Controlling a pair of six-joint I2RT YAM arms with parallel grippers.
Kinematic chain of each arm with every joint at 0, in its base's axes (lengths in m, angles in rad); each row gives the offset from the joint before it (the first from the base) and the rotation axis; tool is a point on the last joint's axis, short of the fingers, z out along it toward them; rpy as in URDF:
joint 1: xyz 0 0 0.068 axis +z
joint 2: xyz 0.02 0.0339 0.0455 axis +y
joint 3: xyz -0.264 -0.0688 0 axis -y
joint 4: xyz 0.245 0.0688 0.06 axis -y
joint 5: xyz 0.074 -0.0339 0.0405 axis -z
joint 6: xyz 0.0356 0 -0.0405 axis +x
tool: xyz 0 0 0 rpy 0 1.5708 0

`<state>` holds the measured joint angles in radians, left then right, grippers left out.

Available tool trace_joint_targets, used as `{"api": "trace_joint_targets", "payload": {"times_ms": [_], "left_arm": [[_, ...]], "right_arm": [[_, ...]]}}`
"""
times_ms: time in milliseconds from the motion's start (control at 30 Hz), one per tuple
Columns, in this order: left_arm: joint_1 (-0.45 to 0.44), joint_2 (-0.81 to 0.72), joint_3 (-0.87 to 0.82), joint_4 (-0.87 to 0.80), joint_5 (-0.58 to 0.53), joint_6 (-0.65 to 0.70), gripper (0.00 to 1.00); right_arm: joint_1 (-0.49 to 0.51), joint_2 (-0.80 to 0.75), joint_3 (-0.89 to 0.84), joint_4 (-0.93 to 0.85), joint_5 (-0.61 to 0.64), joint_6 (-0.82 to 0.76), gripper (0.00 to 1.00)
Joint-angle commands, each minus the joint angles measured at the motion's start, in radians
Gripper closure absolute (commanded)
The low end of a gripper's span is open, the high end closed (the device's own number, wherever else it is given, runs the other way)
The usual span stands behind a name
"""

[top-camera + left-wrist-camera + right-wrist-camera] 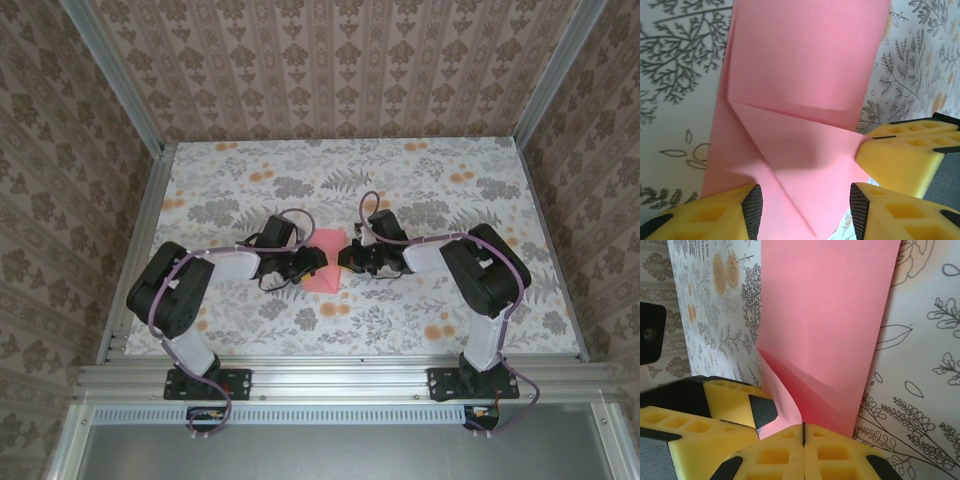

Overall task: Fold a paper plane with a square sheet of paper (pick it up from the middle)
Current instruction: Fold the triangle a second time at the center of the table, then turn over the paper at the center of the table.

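Floral-print surface (260,325) inside patterned walls. Right claw (803,437) closed flat, seemingly pinching the near edge of the paper plane (825,330), that edge curled upward. Left claw (806,207) half open, straddling the sheet, gripping nothing. Pink paper mid-surface between both arms, partly folded, diagonal crease showing. Looks light, thin, floppy, matte; best taken gently at an edge to avoid tears or stray creases.

Floral tabletop (420,310), patterned walls (340,60), aluminium frame rail (340,378)
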<state>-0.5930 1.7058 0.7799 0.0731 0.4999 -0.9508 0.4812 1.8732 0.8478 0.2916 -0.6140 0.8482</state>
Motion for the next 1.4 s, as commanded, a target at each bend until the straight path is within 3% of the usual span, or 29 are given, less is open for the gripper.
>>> {"api": "trace_joint_targets", "payload": {"times_ms": [0,233,600,1033,1367], "left_arm": [[0.004,0.036,0.021,0.033,0.024,-0.013,0.47],[0.004,0.061,0.016,0.087,0.049,-0.036,0.47],[0.002,0.038,0.014,0.073,0.040,-0.031,0.47],[0.004,0.063,0.041,0.159,0.055,-0.009,0.47],[0.004,0.105,0.040,0.234,0.063,-0.005,0.61]], "right_arm": [[-0.010,0.017,-0.023,0.044,-0.006,0.037,0.93],[-0.024,0.017,-0.053,0.080,0.002,0.067,0.94],[-0.062,0.005,-0.131,0.326,-0.071,0.196,0.92],[-0.076,0.018,-0.156,0.350,-0.076,0.213,0.92],[-0.082,0.025,-0.162,0.350,-0.077,0.212,0.93]]}}
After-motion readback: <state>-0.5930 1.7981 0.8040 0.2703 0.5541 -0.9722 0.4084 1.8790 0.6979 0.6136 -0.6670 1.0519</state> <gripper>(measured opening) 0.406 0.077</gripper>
